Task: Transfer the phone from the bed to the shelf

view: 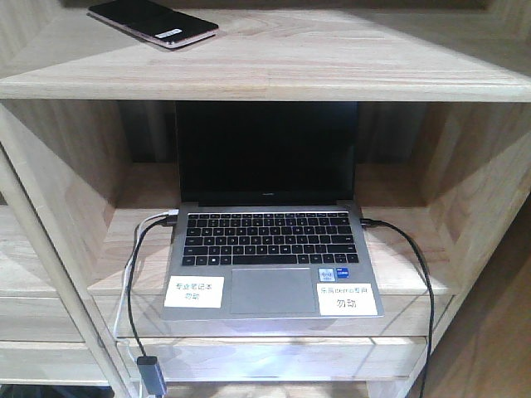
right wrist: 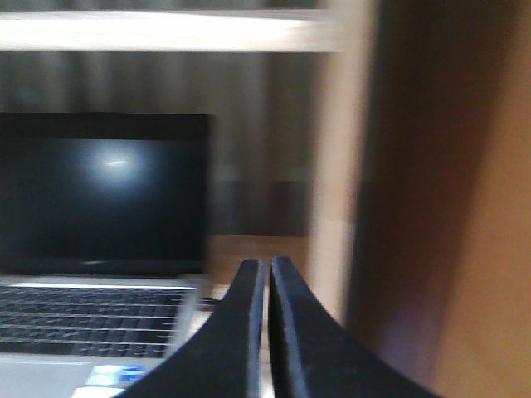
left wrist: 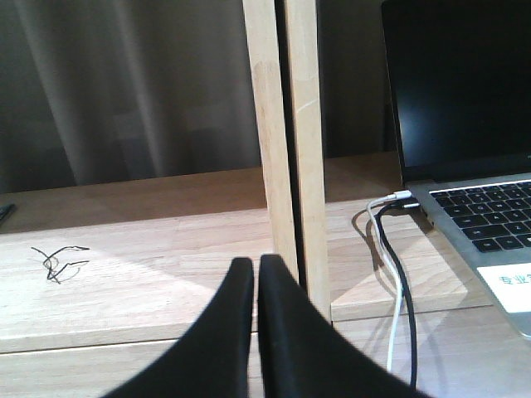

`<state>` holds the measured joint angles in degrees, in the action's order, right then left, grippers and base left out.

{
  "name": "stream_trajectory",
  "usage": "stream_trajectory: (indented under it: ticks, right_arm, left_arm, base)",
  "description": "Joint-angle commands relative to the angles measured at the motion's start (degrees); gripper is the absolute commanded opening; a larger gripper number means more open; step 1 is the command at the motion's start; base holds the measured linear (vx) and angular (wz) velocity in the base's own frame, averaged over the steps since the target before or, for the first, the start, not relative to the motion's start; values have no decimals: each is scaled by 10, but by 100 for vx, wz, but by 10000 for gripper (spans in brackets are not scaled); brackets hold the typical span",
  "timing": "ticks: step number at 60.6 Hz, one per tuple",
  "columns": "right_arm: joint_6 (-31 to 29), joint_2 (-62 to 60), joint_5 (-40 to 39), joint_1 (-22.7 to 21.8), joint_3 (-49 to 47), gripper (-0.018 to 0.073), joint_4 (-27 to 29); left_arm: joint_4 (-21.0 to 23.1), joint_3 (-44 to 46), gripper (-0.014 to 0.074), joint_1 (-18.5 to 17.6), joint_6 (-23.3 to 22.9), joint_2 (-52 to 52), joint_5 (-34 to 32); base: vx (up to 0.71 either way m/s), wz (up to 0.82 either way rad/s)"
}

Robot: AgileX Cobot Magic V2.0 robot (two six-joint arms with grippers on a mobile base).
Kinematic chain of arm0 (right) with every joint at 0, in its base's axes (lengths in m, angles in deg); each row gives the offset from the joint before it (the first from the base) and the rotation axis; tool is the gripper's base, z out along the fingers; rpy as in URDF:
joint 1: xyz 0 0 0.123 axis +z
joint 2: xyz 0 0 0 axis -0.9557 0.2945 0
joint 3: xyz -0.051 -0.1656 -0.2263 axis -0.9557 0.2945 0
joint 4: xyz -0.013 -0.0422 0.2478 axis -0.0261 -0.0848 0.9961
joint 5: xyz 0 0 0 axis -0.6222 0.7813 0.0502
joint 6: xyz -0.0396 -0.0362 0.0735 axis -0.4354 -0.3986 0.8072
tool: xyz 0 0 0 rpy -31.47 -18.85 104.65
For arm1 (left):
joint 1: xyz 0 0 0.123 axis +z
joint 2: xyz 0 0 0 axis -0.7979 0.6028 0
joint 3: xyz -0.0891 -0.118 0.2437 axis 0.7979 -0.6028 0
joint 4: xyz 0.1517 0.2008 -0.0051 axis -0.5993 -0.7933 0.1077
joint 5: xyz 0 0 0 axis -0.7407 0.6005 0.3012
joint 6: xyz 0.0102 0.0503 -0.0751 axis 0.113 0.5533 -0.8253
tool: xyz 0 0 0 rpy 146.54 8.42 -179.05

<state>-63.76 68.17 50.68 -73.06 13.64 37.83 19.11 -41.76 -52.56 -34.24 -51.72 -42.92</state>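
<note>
Since the phone (view: 153, 22) already lies flat on the shelf (view: 332, 62), at the upper left of the front view with its white sticker toward the near end, the placing looks done to me and the step in hand reads as the wrap-up. It rests on the thick pale board, set back from the front edge and fully supported, with nothing touching it. Below it, in the cubby at the centre of that view, a grey laptop (view: 267, 240) stands open with a dark screen, and cables (view: 419, 274) run from both its sides down over the ledge. The bed is not in any view. The left gripper (left wrist: 256, 278) shows at the bottom centre of its wrist view, its jaws pressed together with only a thin seam between them and nothing held; it sits low, facing a wooden upright post (left wrist: 286, 141) with the laptop off to the right of the frame. The right gripper (right wrist: 267, 278), bottom centre of its own blurred view, likewise has jaws closed on nothing, with the laptop screen to the left. My guess is that the next move asks only for both arms to draw clear without snagging the cables or knocking the post, leaving the phone undisturbed.
</note>
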Motion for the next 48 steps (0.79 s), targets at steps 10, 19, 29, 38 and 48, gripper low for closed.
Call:
stream_trajectory:
  ticks: [10,19,29,38,48]
  right_arm:
    - [-8,-33,-144,-13,103,-5,28]
    - [-1,-56,-201,-12,177,-5,27]
    - [3,-65,-179,-5,179,-5,-20]
    - [5,-74,-182,7,179,-5,-27]
    - [5,-92,-182,7,179,-5,-27]
  left_arm:
    - [5,13,1,-3,-3,-7,-41]
    - [5,13,1,-3,-3,-7,-41]
    - [5,13,1,-3,-3,-7,-41]
    - [5,13,1,-3,-3,-7,-41]
    - [5,13,1,-3,-3,-7,-41]
  base:
    - [0,0]
    - [0,0]
    - [0,0]
    - [0,0]
    - [0,0]
